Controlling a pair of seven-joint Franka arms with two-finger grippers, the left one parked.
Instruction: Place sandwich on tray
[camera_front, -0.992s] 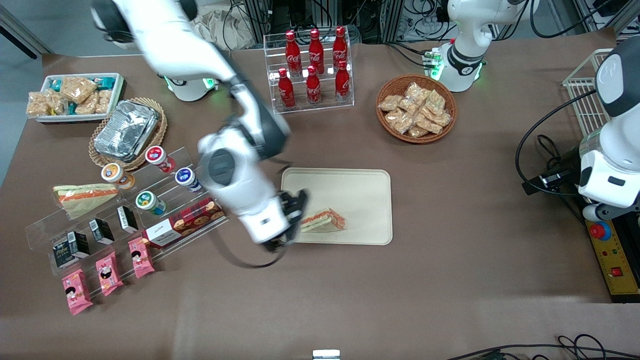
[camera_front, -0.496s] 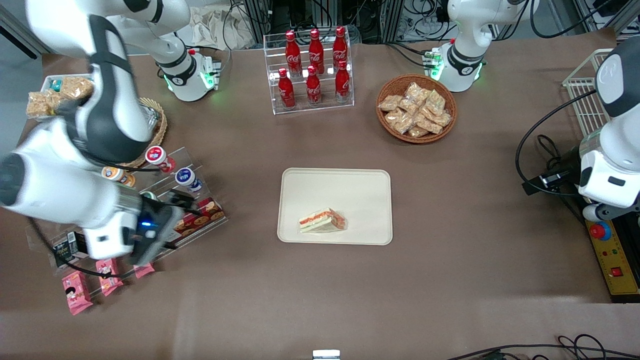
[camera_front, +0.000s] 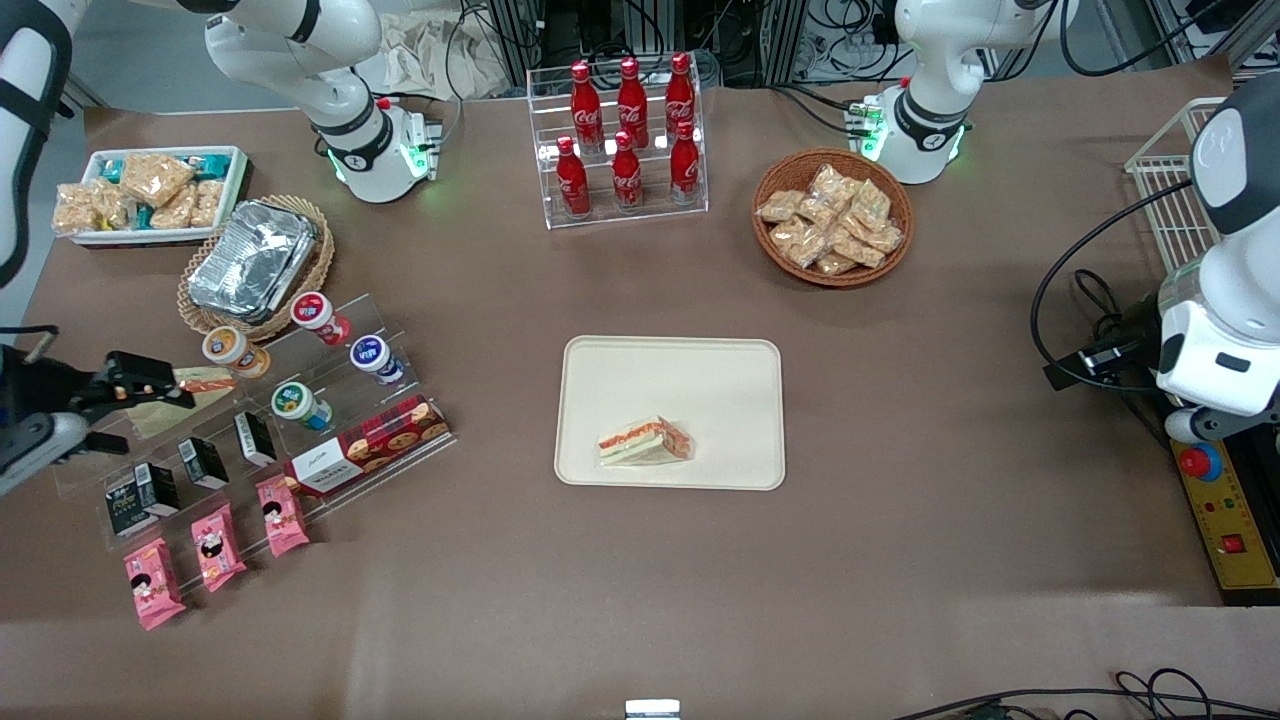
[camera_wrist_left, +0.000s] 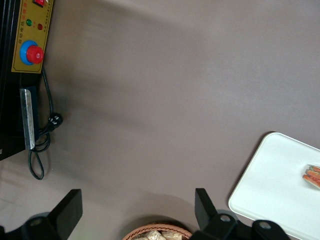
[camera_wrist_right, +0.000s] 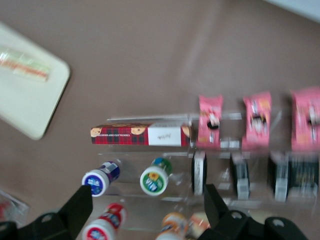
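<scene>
The sandwich (camera_front: 645, 440), a small wrapped wedge with orange-red filling, lies on the cream tray (camera_front: 680, 380), close to the tray edge nearest the front camera. Nothing touches it. My right gripper (camera_front: 165, 385) is open and empty. It hovers far from the tray, toward the working arm's end of the table, above the clear acrylic display stand (camera_front: 250, 400). The right wrist view shows the gripper (camera_wrist_right: 147, 192) over the small bottles, with the tray (camera_wrist_right: 30, 105) and sandwich (camera_wrist_right: 25, 65) off to the side. The left wrist view shows the tray (camera_wrist_left: 275, 190) and a bit of the sandwich (camera_wrist_left: 312, 175).
The stand holds small bottles (camera_front: 295, 405), a red cookie box (camera_front: 370, 445) and pink packets (camera_front: 215, 545). A longer sandwich wedge (camera_front: 160, 410) lies under the gripper. A foil container (camera_front: 250, 260), white snack bin (camera_front: 150, 195), cola rack (camera_front: 625, 140) and snack basket (camera_front: 832, 218) stand farther from the camera.
The right arm swung away from the tray to the working arm's end of the table, now above the display stand. The sandwich stayed put on the tray.
</scene>
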